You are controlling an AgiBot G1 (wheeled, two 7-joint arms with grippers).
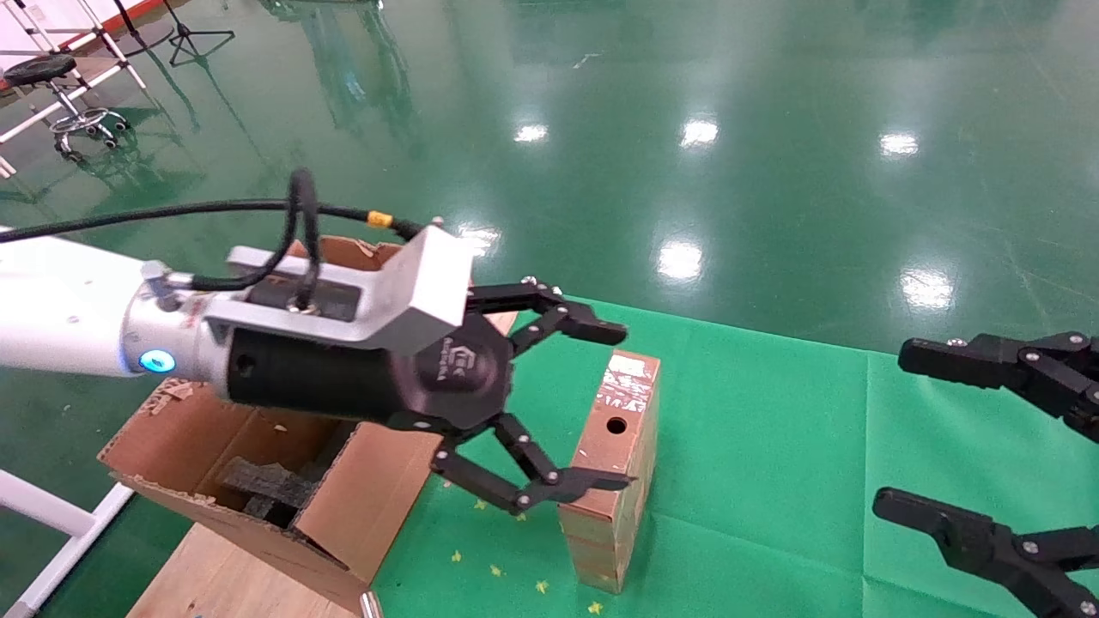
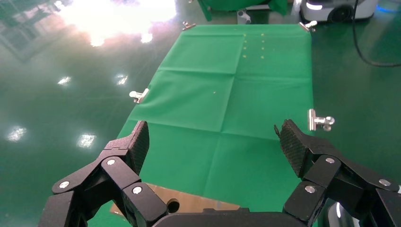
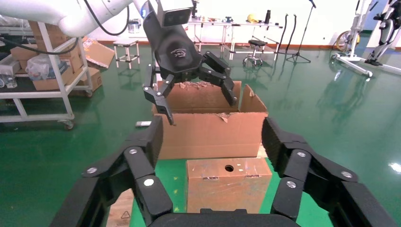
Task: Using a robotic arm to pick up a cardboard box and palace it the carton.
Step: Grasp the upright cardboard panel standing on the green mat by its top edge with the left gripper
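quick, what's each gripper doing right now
Left gripper: open, above the cardboard box, holding nothing.
Right gripper: open, empty, off to the side.

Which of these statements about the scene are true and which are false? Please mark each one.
1. The left gripper is shut on the cardboard box. False: its fingers are spread open above the box, holding nothing.
2. The cardboard box stands on the green cloth. True.
3. The cardboard box lies inside the carton. False: it stands outside, beside the carton.
4. The right gripper is open. True.
5. Dark foam pieces lie in the carton. True.
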